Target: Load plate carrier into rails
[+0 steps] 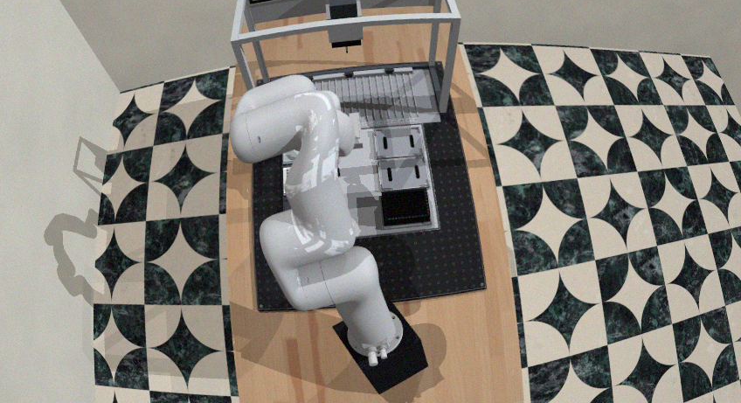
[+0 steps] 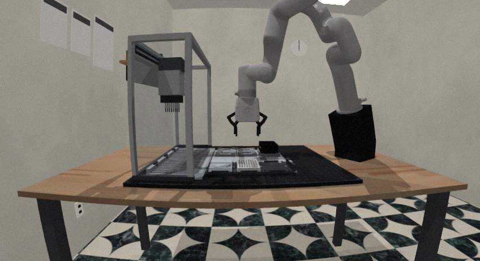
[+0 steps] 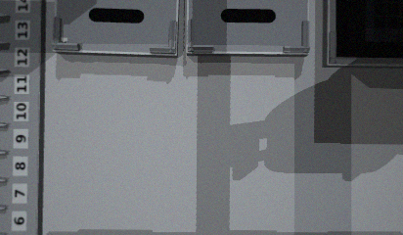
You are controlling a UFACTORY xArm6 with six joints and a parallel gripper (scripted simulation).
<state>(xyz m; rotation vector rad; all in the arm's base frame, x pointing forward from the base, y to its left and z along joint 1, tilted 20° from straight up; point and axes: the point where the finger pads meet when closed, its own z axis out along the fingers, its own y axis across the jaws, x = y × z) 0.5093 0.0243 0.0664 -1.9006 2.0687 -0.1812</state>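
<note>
Pincer fully open, holding nothing, hanging high above the apron. Two nests bare; C51 in the near nest. White well plate on carrier PC7, on bench.

The arm is built of smooth, rounded tubular links in a glossy off-white, with bulbous joint housings; from above its shell carries patchy bright reflections. Its round base flange shows small bolt heads around the rim and two short white cylindrical connectors at the edge, and it sits on a black block pedestal. The end effector has a boxy white body with a faint hexagonal logo and black linkage fingers.
</note>
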